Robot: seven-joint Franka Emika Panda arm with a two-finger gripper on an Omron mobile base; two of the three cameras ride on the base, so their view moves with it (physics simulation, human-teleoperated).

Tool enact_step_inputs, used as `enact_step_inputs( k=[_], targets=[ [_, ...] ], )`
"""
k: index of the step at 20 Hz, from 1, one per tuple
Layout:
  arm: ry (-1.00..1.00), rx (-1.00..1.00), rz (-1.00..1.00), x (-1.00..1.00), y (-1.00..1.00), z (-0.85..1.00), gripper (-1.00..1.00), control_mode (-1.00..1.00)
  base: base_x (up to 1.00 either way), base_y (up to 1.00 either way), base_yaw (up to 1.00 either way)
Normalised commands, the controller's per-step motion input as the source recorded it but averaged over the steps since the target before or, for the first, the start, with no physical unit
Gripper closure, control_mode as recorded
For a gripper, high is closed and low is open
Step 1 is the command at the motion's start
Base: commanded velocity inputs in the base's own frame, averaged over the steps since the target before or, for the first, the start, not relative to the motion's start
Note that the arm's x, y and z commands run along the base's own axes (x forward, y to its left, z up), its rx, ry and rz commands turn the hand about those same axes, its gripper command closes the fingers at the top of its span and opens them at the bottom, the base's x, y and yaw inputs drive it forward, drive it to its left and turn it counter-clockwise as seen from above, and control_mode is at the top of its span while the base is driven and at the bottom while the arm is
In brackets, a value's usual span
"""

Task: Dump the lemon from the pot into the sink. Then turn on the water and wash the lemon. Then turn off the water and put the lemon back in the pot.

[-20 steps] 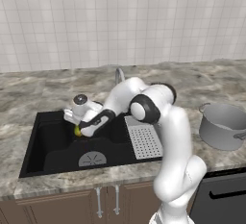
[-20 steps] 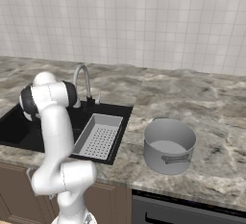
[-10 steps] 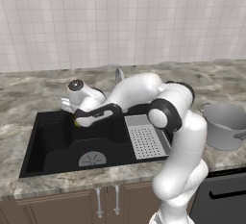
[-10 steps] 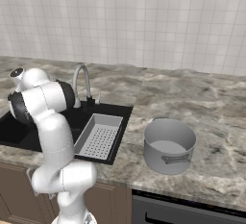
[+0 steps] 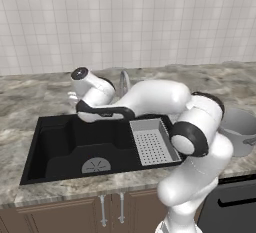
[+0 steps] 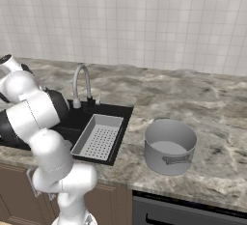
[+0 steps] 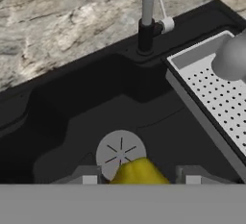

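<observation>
Yellow lemon (image 7: 139, 172) sits between the claw's (image 7: 141, 177) two fingertips, at six o'clock of the hand view, above the black sink (image 7: 72, 117) and drain (image 7: 120, 153). Claw partly closed around it. Pot (image 6: 170, 146) stands on the counter (image 6: 193, 103), at three o'clock from the sink.

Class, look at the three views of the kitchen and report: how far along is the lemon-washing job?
Not done yet: the pot stands upright on the counter with no lemon visible inside, so the lemon is still to be put in, and no stream runs from the tap. In hand: the hand view shows the lemon between the fingers of the tool, above the sink and its drain. Left: carry it to the pot and release it.
</observation>
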Motion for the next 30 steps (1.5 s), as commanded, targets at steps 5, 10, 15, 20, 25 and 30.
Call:
enact_step_inputs(
  k=[5,10,15,20,25,30],
  targets=[
    [0.00,-0.01,0.00,-0.46,-0.68,0.35,1.00,-1.00,0.00,0.00,0.00],
    [0.00,0.00,0.00,-0.60,-0.91,0.32,1.00,-1.00,0.00,0.00,0.00],
    [0.00,0.00,0.00,-0.40,-0.97,0.30,1.00,-1.00,0.00,0.00,0.00],
    [0.00,0.00,0.00,-0.10,-0.90,0.18,1.00,-1.00,0.00,0.00,0.00],
    [0.00,-0.01,0.00,0.00,-0.71,0.08,1.00,-1.00,0.00,0.00,0.00],
    [0.00,-0.04,-0.02,0.00,-0.65,0.13,1.00,-1.00,0.00,0.00,0.00]
  ],
)
